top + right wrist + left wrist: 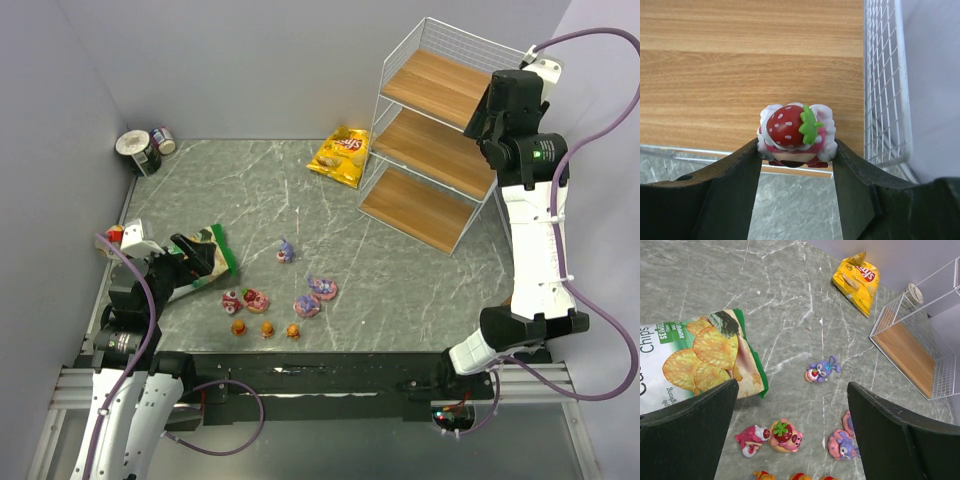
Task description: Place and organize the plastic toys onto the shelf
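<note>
With right pincer (796,150) clamped on strawberry toy (792,131), lower gently onto shelf (740,60) board, upright, clear of right wire wall; left pincer (792,390) spread apart, idle.

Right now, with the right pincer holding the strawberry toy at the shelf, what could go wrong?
The strawberry toy sits over the board at its front edge, so released here it might tumble off. The right pincer is near the wire side wall and could snag it. The left pincer, open well above the green chip bag, is unlikely to catch it.
</note>
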